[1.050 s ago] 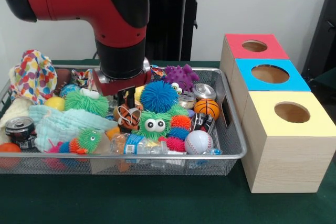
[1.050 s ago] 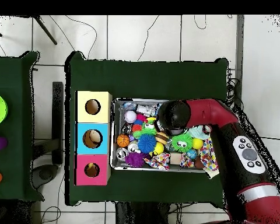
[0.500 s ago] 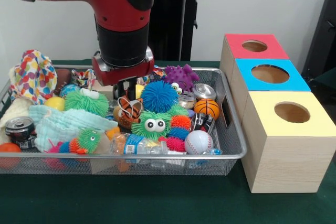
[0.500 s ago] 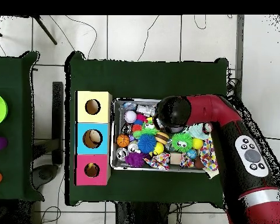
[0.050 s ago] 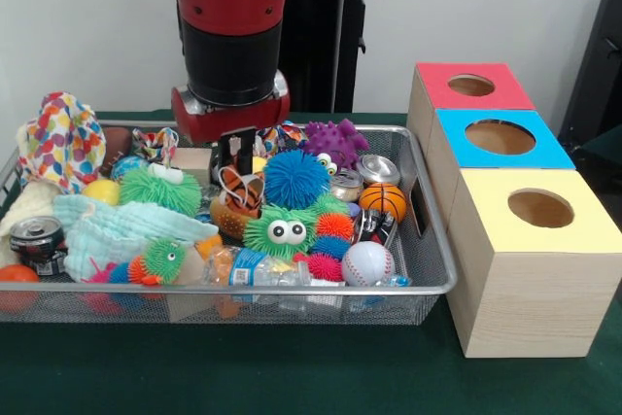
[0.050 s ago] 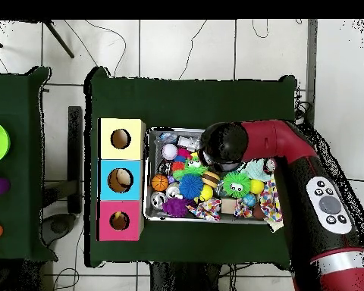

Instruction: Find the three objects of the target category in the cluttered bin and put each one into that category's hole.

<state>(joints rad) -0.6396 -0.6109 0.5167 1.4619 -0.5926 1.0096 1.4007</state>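
Observation:
My gripper (image 5: pixel 238 170) hangs over the middle of the wire bin (image 5: pixel 433 252), its dark fingers close together on the top end of an orange toy with black stripes (image 5: pixel 238 205). The striped toy is tilted and partly raised out of the clutter. A baseball (image 5: pixel 367 262) and a small basketball (image 5: pixel 383 200) lie at the bin's right end. To the right of the bin stand three boxes with round holes: red (image 5: pixel 439 86), blue (image 5: pixel 457 130) and yellow (image 5: pixel 486 191). In the overhead view the arm (image 6: pixel 224 145) covers the gripper, and a toy burger shows just below it.
Packed around the striped toy are a blue spiky ball (image 5: pixel 294 178), a green googly-eyed spiky toy (image 5: pixel 282 230), a purple spiky toy (image 5: pixel 333 141), a light blue cloth (image 5: pixel 117 225), a patterned cloth (image 5: pixel 60 138), cans (image 5: pixel 377 169) and a plastic bottle (image 5: pixel 277 271).
The gripper has risen from down among the toys to above them. The striped toy has come up a little with it and tilted.

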